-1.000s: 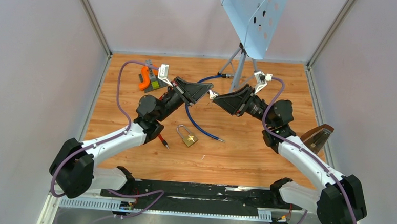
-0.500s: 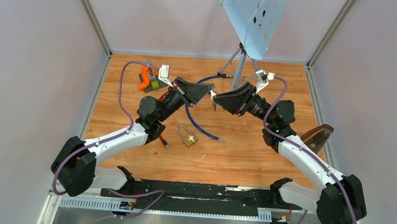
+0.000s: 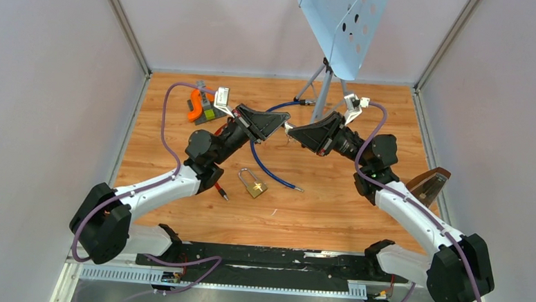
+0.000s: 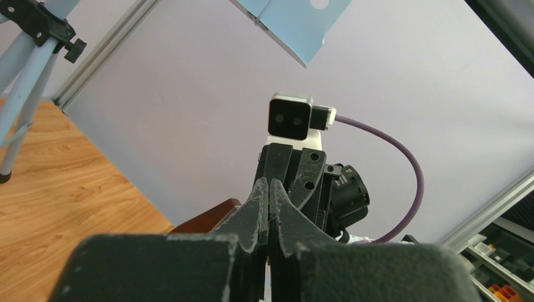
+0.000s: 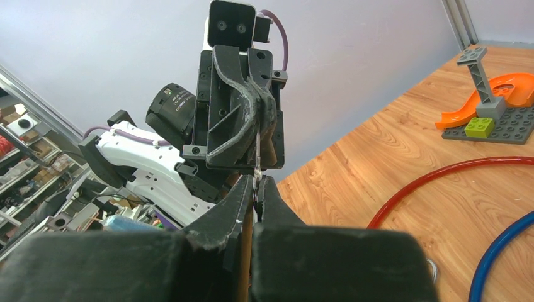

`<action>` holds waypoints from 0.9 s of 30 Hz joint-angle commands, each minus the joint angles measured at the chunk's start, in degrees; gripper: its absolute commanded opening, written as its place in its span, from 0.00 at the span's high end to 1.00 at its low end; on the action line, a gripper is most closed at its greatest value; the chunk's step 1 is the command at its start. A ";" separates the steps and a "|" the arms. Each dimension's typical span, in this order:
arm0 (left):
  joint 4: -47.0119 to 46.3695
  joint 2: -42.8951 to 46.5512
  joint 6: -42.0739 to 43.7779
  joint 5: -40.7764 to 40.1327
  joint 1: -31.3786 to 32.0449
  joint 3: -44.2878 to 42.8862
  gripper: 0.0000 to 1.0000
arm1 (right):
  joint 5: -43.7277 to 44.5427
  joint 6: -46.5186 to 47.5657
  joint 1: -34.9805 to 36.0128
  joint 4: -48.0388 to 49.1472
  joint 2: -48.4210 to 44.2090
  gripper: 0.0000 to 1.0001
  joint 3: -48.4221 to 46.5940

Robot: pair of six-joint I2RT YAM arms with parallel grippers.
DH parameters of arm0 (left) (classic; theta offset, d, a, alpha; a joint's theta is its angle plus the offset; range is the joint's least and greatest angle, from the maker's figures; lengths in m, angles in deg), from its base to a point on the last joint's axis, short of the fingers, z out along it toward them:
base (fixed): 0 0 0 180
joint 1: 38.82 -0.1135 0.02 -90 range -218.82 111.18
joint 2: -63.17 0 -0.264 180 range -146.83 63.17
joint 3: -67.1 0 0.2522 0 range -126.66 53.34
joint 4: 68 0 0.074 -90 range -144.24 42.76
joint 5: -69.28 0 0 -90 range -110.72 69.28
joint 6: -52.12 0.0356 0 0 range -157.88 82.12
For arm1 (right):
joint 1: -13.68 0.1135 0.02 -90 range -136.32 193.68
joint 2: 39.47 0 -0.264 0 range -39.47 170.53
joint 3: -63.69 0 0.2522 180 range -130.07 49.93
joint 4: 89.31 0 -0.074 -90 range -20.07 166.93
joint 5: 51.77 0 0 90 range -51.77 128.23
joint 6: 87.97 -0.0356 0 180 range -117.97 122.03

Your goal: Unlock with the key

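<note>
A brass padlock [image 3: 254,185] with its shackle closed lies on the wooden table, below both arms. My left gripper [image 3: 279,124] and right gripper [image 3: 291,130] meet tip to tip in the air above it. The key [image 5: 257,154] is a thin silver strip that runs from the left gripper's shut fingers [image 5: 247,100] down into my right gripper [image 5: 255,184], which is shut on its other end. In the left wrist view my left gripper [image 4: 269,187] has its jaws pressed together, with the right gripper's camera [image 4: 290,117] just beyond; the key is hidden there.
A light blue music stand [image 3: 342,27] on a tripod stands at the back. An orange track on a grey brick plate [image 3: 202,109] sits at the back left. A blue cable [image 3: 270,170] and a red lead [image 3: 219,190] lie near the padlock. A brown metronome [image 3: 429,186] stands at the right.
My right gripper has edged left to the left gripper's tip and gone from partly open to shut on the key. The left arm has hardly moved.
</note>
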 commanded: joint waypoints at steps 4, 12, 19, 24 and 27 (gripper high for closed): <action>-3.21 -0.37 -0.15 0.38 0.52 0.59 1.00 | -0.32 0.31 0.22 2.46 -0.42 0.98 -2.45; -2.88 -0.44 -0.26 0.41 0.56 1.00 0.92 | -0.40 1.71 0.11 0.36 -0.58 1.00 -2.80; 12.01 4.76 3.15 -5.23 0.47 2.44 0.56 | -0.24 3.88 -1.67 -5.97 -2.64 1.00 -1.42; 37.17 11.95 12.86 -11.21 0.39 -1.04 0.24 | 1.02 7.39 -2.58 -13.23 -5.21 1.00 0.02; 48.43 15.24 20.30 -15.40 0.22 -4.09 0.06 | 1.44 9.01 -3.31 -20.37 -6.02 1.00 0.08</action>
